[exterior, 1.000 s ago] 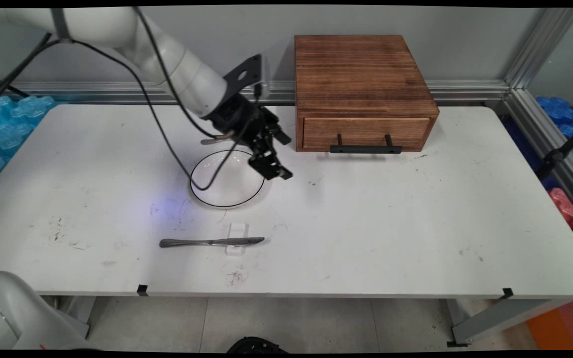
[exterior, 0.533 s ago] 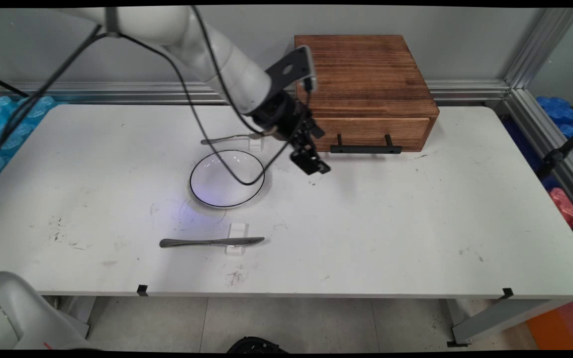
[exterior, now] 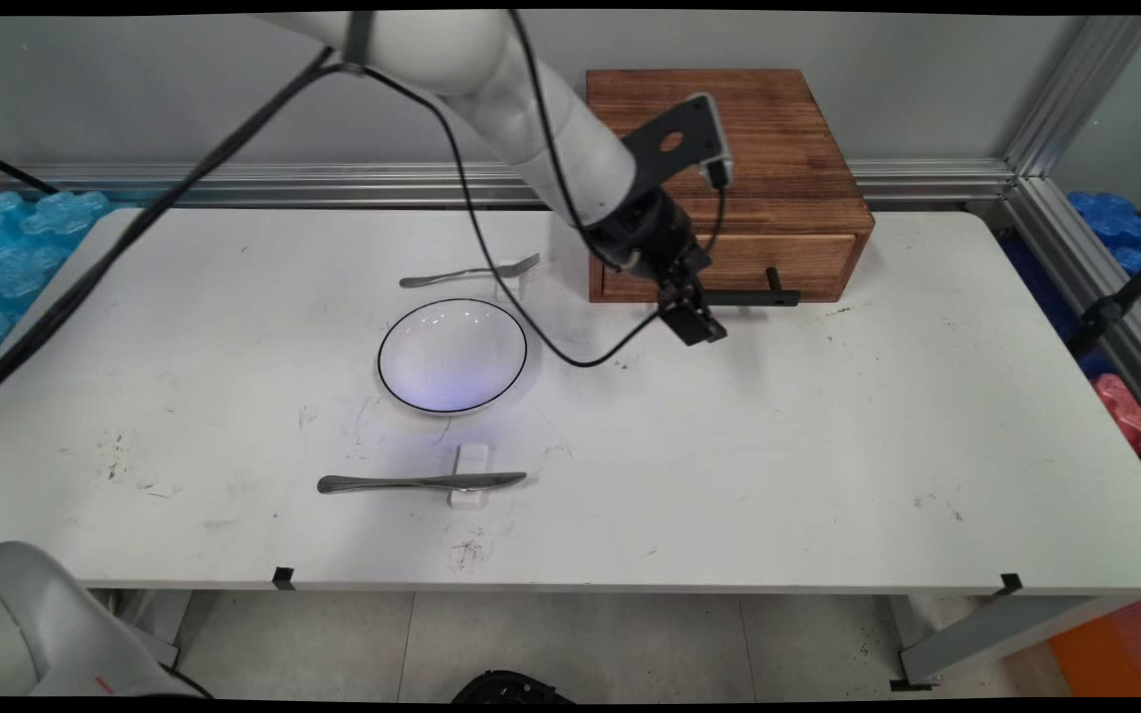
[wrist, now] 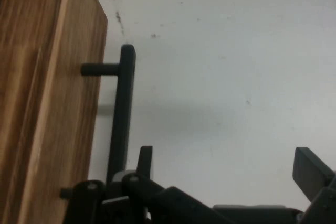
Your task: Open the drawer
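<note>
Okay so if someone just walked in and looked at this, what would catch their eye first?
Probably the wooden drawer box at the back of the table, with the open claw hanging right in front of its black handle. After that, the white plate in the middle, with a fork behind it and a knife in front, each propped on a small white rest.

One white bench (exterior: 828, 446) carried one wooden drawer box (exterior: 719, 168) with one black handle (exterior: 759, 296), one plate (exterior: 452, 355), one fork (exterior: 471, 271), one knife (exterior: 420, 482), and two small white rests (exterior: 471, 460), one under each utensil. Two robot arms were present.
</note>
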`<state>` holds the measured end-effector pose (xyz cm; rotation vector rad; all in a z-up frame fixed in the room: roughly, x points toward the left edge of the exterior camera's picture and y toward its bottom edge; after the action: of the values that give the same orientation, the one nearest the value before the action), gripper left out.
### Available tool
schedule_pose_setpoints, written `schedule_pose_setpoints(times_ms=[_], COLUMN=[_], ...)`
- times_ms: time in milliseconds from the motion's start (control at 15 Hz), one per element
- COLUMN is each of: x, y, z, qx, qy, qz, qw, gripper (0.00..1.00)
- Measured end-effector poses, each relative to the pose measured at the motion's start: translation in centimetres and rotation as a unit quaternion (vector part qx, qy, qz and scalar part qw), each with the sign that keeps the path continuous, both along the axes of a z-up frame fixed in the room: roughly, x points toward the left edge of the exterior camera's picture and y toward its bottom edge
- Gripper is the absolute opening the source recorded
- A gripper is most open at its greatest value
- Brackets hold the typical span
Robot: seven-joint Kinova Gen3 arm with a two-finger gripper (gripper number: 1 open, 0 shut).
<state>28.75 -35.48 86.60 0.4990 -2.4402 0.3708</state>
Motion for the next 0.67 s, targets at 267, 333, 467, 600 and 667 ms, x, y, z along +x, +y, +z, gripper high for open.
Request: schedule_pose_setpoints(times_ms=[267, 333, 467, 600, 667], x=[-2.3, -2.8, -3.4, -3.9, -4.1], y=[-1.5, -1.9, -2.7, -3.5, -3.8], z=[-1.0, -1.3, -2.1, -2.9, -3.3], qx=[-0.014, -0.017, -0.023, -0.027, -0.029], qy=[-0.022, -0.028, -0.038, -0.048, -0.052], qz=[-0.008, -0.010, -0.015, -0.016, -0.016], qw=[0.9996, 0.9994, 0.9989, 0.9983, 0.9981], gripper=[1.00, 1.00, 1.00, 1.00, 1.00])
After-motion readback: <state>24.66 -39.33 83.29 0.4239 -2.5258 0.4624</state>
